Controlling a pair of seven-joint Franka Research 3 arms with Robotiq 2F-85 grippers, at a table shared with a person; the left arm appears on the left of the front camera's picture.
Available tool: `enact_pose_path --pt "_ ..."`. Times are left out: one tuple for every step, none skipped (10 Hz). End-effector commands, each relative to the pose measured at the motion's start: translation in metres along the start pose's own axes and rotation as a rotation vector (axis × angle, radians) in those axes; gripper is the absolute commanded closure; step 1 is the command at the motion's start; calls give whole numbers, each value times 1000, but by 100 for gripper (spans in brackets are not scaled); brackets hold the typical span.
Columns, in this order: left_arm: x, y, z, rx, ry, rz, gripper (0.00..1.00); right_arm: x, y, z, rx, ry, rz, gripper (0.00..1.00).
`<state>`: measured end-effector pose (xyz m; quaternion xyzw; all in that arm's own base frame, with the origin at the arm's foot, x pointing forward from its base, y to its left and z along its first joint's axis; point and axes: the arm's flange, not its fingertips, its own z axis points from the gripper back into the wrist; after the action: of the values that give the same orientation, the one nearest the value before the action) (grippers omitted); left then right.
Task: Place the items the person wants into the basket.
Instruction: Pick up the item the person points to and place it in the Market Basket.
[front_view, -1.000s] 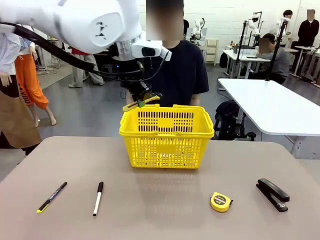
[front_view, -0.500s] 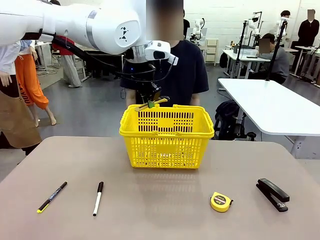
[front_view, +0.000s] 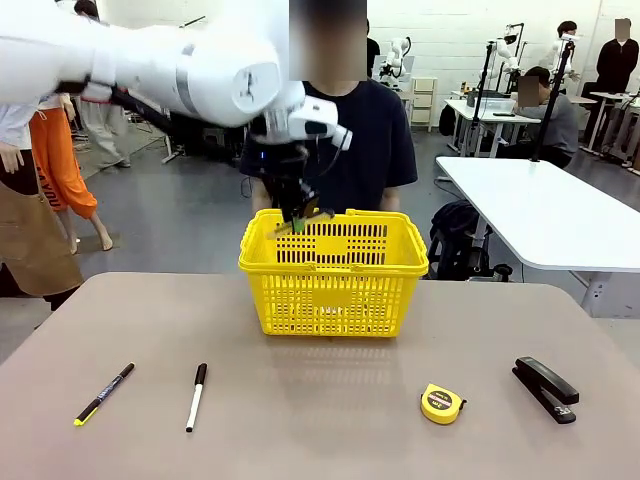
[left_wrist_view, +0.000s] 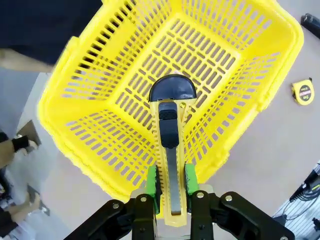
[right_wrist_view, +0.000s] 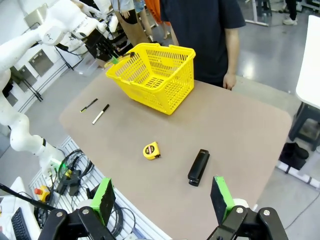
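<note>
My left gripper (front_view: 297, 216) hangs over the far left rim of the yellow basket (front_view: 333, 270), shut on the yellow-and-black utility knife (left_wrist_view: 170, 145). The knife lies nearly level over the basket's bare inside (left_wrist_view: 125, 100), held between the green pads (left_wrist_view: 152, 184). On the table near the front left lies the white marker with a black cap (front_view: 196, 397). The black stapler (front_view: 546, 389) lies at the front right. My right gripper (right_wrist_view: 162, 200) is open, high above the near table edge, nothing between its fingers. The person (front_view: 352, 140) stands behind the basket.
A thin black pen with a yellow tip (front_view: 103, 394) lies left of the marker. A round yellow tape measure (front_view: 441, 403) sits left of the stapler. The brown table (front_view: 320, 440) has bare room in its middle, in front of the basket.
My left gripper has shifted right and lower over the basket's rim. The knife is still lying sideways over the basket.
</note>
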<state>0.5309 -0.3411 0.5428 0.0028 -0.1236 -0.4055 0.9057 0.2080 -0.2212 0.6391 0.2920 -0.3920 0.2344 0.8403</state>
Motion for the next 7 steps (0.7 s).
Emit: enact_pose_path --pt "-6 20 -54 -72 -4 34 74 2 0 -1 19 -15 11 0" --pt "-7 27 -68 -106 -8 25 74 2 0 -1 19 -15 11 0" --pt "-6 31 -82 -120 -8 7 74 2 0 -1 19 -15 11 0" --pt "-3 34 -93 -122 -6 3 74 2 0 -1 19 -15 11 0" --pt "1 35 -103 -127 -4 1 74 2 0 -1 19 -15 11 0" --pt "3 34 -113 -120 13 -4 74 2 0 -1 19 -15 11 0" --pt "4 33 -122 -120 35 -7 74 2 0 -1 19 -15 11 0"
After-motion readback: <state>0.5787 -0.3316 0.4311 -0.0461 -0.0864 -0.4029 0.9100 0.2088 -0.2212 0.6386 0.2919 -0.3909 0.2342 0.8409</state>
